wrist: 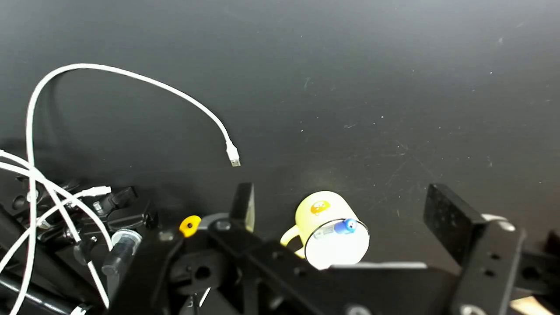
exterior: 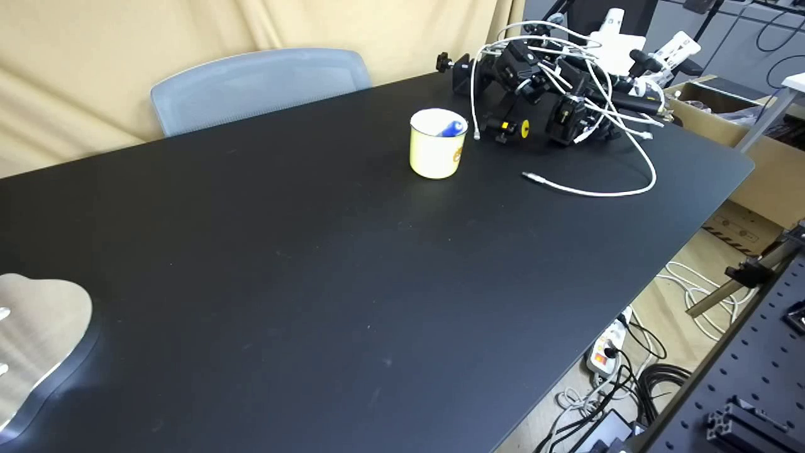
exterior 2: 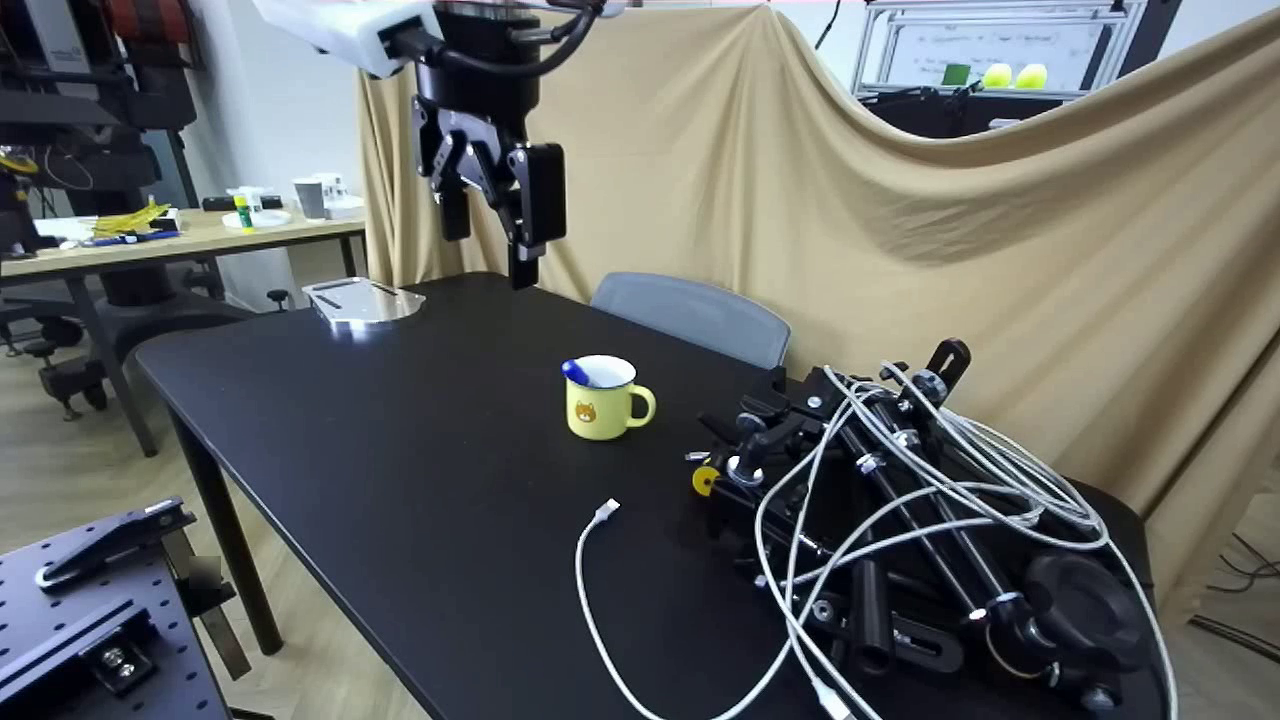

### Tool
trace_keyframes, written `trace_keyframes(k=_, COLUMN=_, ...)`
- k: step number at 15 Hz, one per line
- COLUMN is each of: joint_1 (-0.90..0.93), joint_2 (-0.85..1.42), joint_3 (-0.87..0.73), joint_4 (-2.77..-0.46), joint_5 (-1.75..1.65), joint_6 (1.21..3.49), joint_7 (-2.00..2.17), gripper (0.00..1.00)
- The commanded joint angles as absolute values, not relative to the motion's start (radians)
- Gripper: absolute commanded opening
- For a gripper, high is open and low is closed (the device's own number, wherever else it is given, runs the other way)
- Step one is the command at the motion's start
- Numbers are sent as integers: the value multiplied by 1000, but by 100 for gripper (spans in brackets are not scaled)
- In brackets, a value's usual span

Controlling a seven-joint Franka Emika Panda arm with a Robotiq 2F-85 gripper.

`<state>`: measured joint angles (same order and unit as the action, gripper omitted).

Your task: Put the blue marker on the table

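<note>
The blue marker (exterior: 451,129) stands leaning inside a yellow cup, its blue end at the rim. It also shows in an exterior view (exterior 2: 575,372) and in the wrist view (wrist: 345,226), where its lower part looks pale. The cup (exterior: 434,157) stands upright on the black table (exterior: 283,283); it also shows in an exterior view (exterior 2: 597,415) and the wrist view (wrist: 323,208). My gripper (exterior 2: 490,240) is open and empty, well above the table. In the wrist view the cup appears between the open fingers (wrist: 345,208), below them.
Black mounts and arms (exterior 2: 880,520) with white cables (exterior: 604,194) lie beside the cup on its handle side. One cable end (wrist: 232,152) reaches out near the cup. A metal plate (exterior 2: 362,300) lies at the table's far end. A chair back (exterior: 264,85) stands at the long edge.
</note>
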<state>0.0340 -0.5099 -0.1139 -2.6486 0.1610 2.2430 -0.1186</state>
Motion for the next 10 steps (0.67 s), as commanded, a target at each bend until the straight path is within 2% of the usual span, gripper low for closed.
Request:
trace_keyframes(k=1, joint_1=24, joint_2=-510, joint_3=-104, joint_4=-2647, joint_5=167, joint_6=2240, joint_7=-123, gripper=100)
trace_keyframes(k=6, joint_1=25, joint_2=-494, joint_3=-108, joint_4=-2636, joint_5=172, joint_6=2234, joint_7=-125, gripper=100)
trace_keyframes(k=10, joint_1=30, joint_2=-370, joint_3=-98, joint_4=-2560, joint_5=163, joint_6=2283, joint_7=-124, gripper=100)
